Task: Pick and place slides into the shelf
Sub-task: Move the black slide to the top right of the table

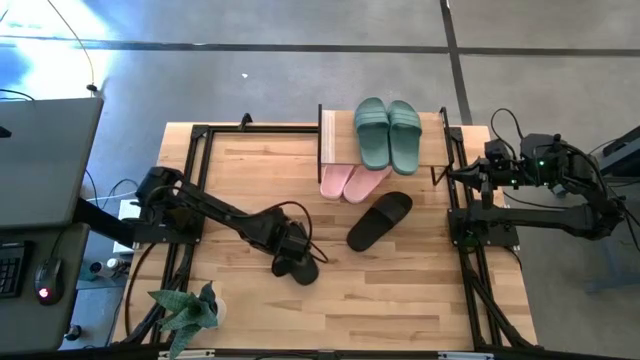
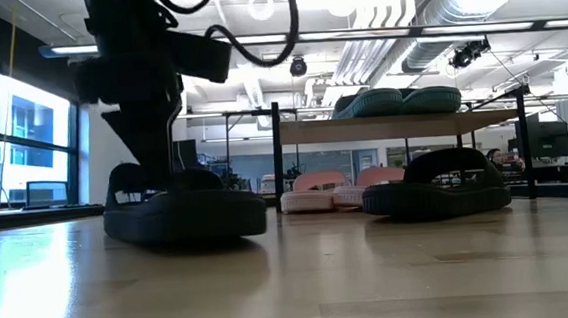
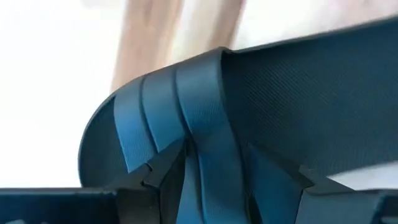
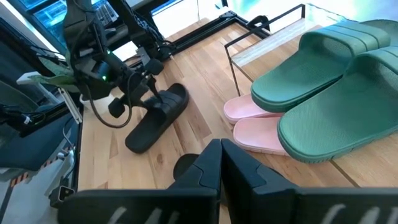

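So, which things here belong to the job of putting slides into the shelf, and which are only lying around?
Part of the job:
- green slides on top of the shelf
- pink slides on the level under its top board
- black slide lying free on the table
- second black slide at the left gripper

Just lying about:
- potted plant
- laptop
- computer mouse

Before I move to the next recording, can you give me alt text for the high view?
The left gripper is down on a black slide on the wooden table. A second black slide lies beside the shelf, which carries two green slides on top and pink slides beneath; the right arm waits at the table's right edge.
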Action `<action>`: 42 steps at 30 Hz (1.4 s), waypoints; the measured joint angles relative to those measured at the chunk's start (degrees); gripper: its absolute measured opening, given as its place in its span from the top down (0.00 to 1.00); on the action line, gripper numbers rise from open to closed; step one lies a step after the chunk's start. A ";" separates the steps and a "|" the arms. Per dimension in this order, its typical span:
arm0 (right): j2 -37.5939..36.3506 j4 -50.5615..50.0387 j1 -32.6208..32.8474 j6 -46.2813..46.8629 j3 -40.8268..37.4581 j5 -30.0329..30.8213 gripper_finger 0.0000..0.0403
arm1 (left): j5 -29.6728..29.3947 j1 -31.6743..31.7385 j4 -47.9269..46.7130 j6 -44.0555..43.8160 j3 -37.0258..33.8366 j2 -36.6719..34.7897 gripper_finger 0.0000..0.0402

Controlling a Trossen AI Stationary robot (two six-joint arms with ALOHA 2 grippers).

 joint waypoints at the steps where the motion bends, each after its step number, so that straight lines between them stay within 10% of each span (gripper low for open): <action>1: -0.02 0.00 0.02 0.00 0.00 0.00 1.00 | -1.09 0.00 -0.52 -0.47 0.00 0.09 0.61; 13: -0.02 0.00 0.00 0.00 0.00 0.00 1.00 | -13.63 0.07 -11.22 -1.52 2.98 0.05 0.61; 42: -0.01 0.00 0.01 0.00 -0.01 -0.01 1.00 | -19.86 0.04 -11.49 4.60 3.02 5.71 0.61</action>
